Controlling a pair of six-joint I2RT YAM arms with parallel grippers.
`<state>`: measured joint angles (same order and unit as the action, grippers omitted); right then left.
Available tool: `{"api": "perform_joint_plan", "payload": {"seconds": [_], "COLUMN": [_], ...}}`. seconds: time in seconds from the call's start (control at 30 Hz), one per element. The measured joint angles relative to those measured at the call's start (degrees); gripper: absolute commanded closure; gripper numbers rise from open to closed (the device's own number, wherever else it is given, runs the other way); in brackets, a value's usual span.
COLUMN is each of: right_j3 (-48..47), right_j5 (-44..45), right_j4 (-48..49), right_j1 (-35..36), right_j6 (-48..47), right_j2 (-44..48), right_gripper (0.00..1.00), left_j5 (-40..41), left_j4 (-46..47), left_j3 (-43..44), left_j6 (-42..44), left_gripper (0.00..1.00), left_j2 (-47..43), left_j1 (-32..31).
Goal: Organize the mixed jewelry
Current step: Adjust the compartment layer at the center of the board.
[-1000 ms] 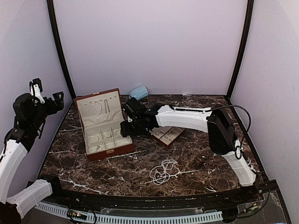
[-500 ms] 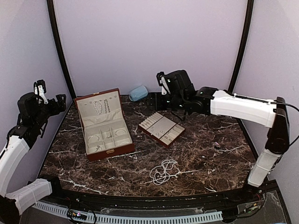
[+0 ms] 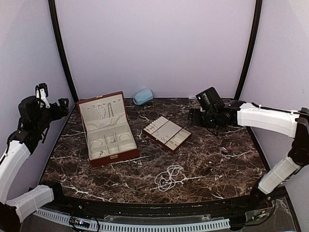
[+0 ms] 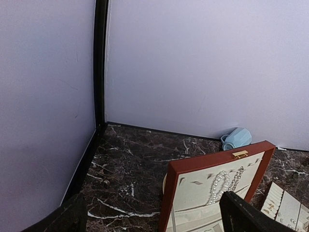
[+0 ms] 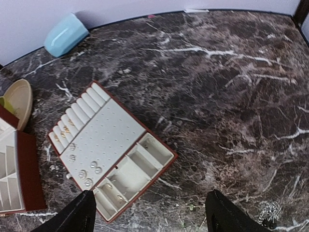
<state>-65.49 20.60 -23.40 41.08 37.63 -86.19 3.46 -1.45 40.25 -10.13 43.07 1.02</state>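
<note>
Mixed jewelry lies in several places. Nearest is the heap of bead strands [image 3: 169, 177], tangled on the marble table [image 3: 217, 174] close to its front edge, about midway across. Right of it and a little farther sits a tiny silvery cluster [image 3: 224, 151], too small to identify. Farther again, the flat tray [image 3: 170, 129] carries small pieces. To its left, the open case [image 3: 113, 158] has what look like bangles in its compartments and strands on its lid.

Both arms hang clear of all this. The right gripper [image 5: 150, 195], above the far right of the table, has its fingers spread wide with nothing between them. The left gripper [image 4: 153, 198], high at the far left, is likewise agape and empty.

The heap looks like the main work left. Whichever arm goes should come straight down where loops cross, close on several beads at once, and lift slowly so the tails drag free rather than snag. The pale blue object [image 3: 142, 96] by the back wall needs no attention.
</note>
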Motion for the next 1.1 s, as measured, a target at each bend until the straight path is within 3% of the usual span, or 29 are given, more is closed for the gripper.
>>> {"api": "perform_joint_plan", "payload": {"seconds": [0.37,0.7,1.1], "right_j3": [-0.1,-3.4,-7.1], "right_j5": [-5.5,-6.9,-6.4], "right_j4": [-1.1,-0.6,-0.8], "right_j1": [-0.6,-0.5,0.5], "right_j6": [7.9,10.3,10.6], "right_j2": [-15.0,-20.8,-25.4], "right_gripper": [0.39,0.41,0.65], "left_j5": [-0.7,-1.1,-1.1], "left_j4": [0.0,0.0,0.0], "left_j3": [0.0,0.0,0.0], "left_j6": [0.0,0.0,0.0], "left_gripper": [0.02,0.02,0.02], "left_j2": [-0.6,-1.1,-1.1], "left_j1": [0.0,0.0,0.0]}}
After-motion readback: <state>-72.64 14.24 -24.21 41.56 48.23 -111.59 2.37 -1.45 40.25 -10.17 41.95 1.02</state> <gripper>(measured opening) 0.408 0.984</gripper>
